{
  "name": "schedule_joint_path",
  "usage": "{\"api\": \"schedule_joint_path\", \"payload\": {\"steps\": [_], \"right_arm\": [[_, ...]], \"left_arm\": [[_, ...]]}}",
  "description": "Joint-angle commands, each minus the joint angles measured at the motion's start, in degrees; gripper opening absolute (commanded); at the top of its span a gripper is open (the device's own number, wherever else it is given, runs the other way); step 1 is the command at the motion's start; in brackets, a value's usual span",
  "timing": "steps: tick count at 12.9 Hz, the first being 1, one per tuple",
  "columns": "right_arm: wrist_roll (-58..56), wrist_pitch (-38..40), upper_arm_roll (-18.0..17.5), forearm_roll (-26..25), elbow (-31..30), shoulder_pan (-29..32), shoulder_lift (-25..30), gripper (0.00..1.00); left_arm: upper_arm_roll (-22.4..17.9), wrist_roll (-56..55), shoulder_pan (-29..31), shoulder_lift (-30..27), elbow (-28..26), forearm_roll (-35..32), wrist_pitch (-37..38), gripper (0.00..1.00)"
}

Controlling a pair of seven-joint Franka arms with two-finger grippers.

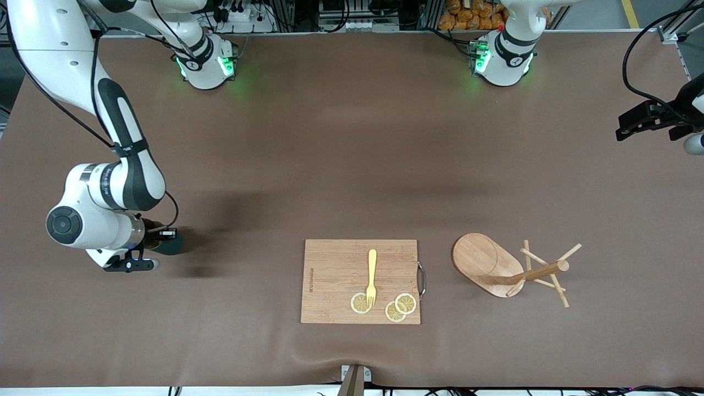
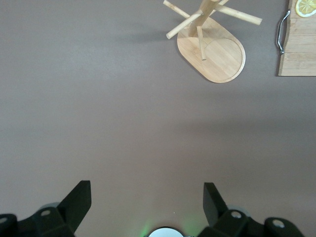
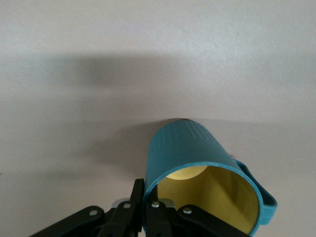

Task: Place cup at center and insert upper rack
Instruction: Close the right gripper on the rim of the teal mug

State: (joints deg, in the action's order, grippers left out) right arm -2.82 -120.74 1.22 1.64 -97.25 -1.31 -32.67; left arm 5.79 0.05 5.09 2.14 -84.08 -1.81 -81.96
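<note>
The teal cup [image 1: 171, 243] with a yellow inside [image 3: 187, 148] stands upright on the brown table near the right arm's end, its mouth toward the right wrist. My right gripper [image 1: 162, 235] [image 3: 150, 195] is shut on its rim, one finger inside the wall and one outside. The upper rack [image 1: 489, 264] [image 2: 217, 49], a light wooden mug tree, stands upright toward the left arm's end. My left gripper [image 1: 632, 124] [image 2: 147, 187] waits open, high over the table's left-arm end, with nothing between its fingers.
A wooden cutting board [image 1: 335, 280] [image 2: 298, 49] with a metal handle lies between the cup and the rack, near the front camera. On it are a yellow fork [image 1: 372, 275] and three lemon slices [image 1: 400, 307].
</note>
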Motion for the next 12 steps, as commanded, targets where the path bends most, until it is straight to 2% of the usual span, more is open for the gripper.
{"api": "schedule_joint_path", "payload": {"steps": [1, 5, 8, 9, 12], "right_arm": [[0.1, 1.6, 0.0, 0.4, 1.3, -2.3, 1.9, 0.0], [2.3, 4.5, 0.0, 4.1, 1.8, -9.0, 4.8, 0.0], [9.2, 5.7, 0.0, 5.4, 1.8, -17.2, 6.2, 0.0], [12.0, 6.4, 0.0, 5.7, 1.8, -20.1, 6.2, 0.0], [23.8, 6.1, 0.0, 5.7, 1.8, -29.2, 5.9, 0.0]], "left_arm": [[0.3, 1.1, 0.3, -0.4, 0.5, -0.7, 0.9, 1.0], [0.3, 1.1, 0.1, -0.4, 0.8, 0.1, 0.8, 1.0], [0.6, 0.1, -0.3, -0.6, 0.4, 0.1, 1.1, 1.0], [1.9, 0.0, -0.2, -0.5, 0.4, 0.0, 1.1, 1.0], [2.3, 0.1, -0.3, -0.2, 0.4, 0.1, 1.0, 1.0]]}}
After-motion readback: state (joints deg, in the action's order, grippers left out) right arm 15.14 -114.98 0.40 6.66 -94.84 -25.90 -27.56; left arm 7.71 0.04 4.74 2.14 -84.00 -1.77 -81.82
